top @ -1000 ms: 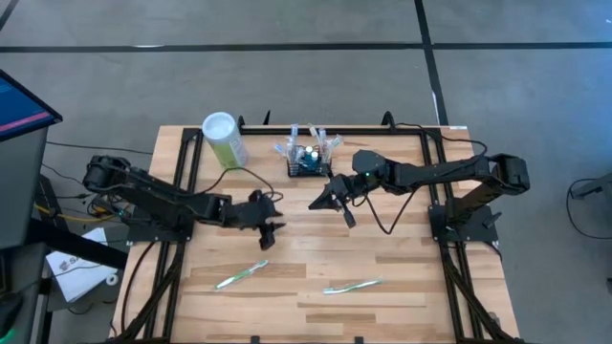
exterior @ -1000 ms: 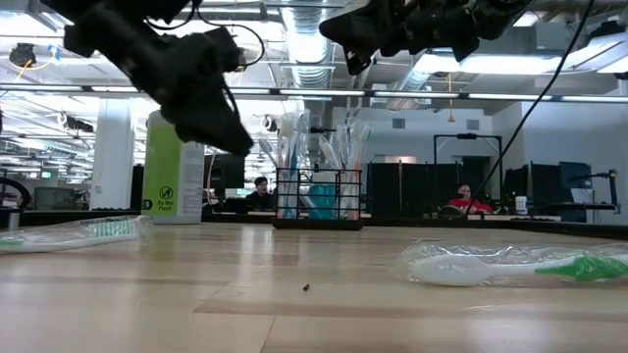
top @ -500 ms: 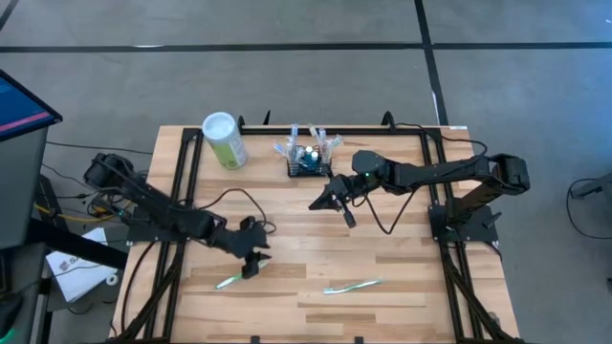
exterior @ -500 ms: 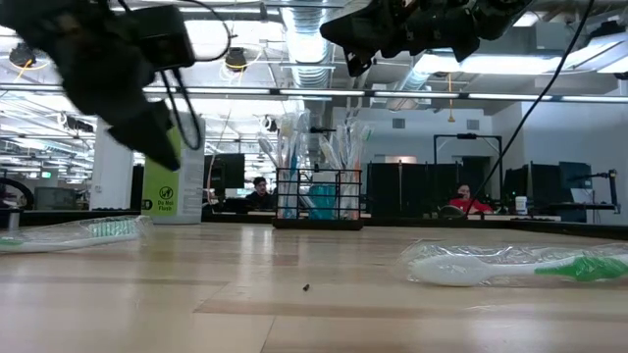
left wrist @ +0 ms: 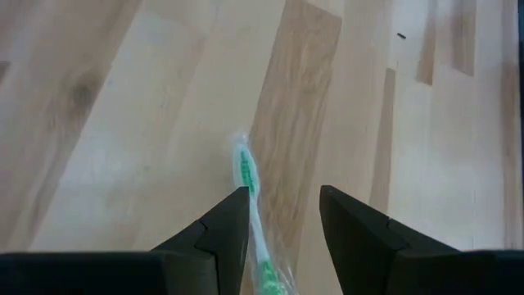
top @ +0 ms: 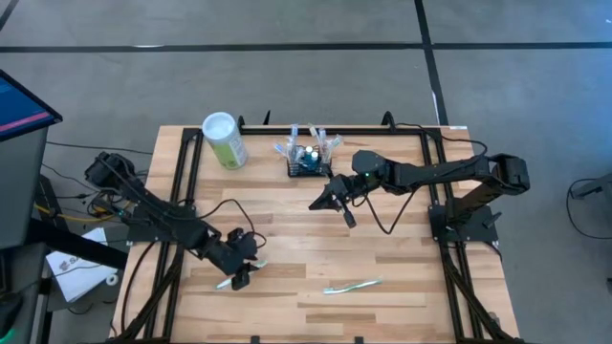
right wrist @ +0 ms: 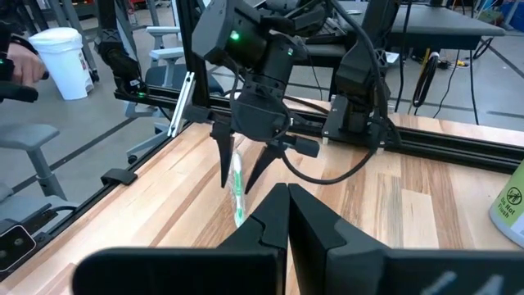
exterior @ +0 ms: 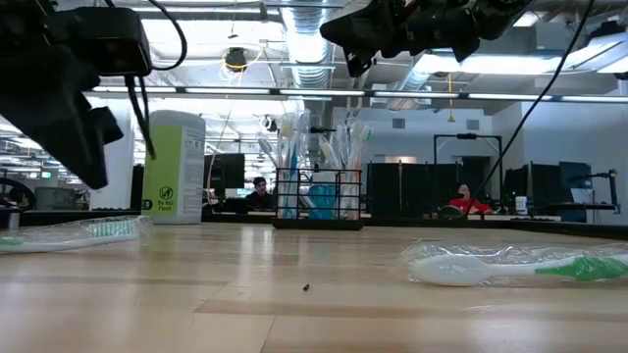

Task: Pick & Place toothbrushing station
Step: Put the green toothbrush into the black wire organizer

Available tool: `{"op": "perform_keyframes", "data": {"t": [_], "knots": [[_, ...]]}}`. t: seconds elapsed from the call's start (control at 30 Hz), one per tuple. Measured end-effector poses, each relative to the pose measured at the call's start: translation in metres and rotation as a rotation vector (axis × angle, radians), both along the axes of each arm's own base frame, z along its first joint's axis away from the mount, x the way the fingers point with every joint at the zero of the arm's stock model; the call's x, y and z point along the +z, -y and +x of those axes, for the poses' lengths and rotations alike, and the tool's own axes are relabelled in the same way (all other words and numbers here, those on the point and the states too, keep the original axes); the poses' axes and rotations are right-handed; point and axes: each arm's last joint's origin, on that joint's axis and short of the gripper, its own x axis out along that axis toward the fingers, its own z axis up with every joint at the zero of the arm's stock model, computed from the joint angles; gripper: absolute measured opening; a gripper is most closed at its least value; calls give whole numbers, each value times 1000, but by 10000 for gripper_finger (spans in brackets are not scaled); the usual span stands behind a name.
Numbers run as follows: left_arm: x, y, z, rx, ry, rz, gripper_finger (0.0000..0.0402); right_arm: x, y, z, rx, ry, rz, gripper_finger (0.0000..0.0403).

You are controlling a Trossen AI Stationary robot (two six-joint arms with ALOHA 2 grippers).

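Note:
The toothbrushing station, a small black wire basket (top: 306,162) holding upright wrapped brushes, stands at the table's far middle and shows in the low view too (exterior: 319,199). A wrapped green toothbrush (left wrist: 246,176) lies flat on the wood at the near left. My left gripper (top: 239,275) hangs open just above it, tipped downward, one finger over the brush and the other beside it. My right gripper (top: 320,203) is shut on nothing and hovers above the table's middle, in front of the basket.
A second wrapped green toothbrush (top: 354,286) lies near the front edge, right of centre. A pale-green cylinder with a white lid (top: 223,140) stands at the far left. Black frame rails (top: 182,191) run along both table sides. Bare wood lies between the arms.
My left gripper has swung from the table's middle toward the near edge and a little to the left, sinking slightly and turning, and now stands over the near-left toothbrush. It has stayed open. The toothbrushes and basket have not moved.

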Motion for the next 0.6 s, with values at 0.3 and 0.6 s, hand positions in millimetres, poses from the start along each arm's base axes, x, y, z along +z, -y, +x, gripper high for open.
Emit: {"op": "perform_keyframes", "data": {"t": [0.3,0.6], "knots": [[-10,6,-3,53,-51,-12,144,0,0,0,-1,-1,3,0],[-36,9,1,93,-151,10,144,0,0,0,-1,3,2,0]]}}
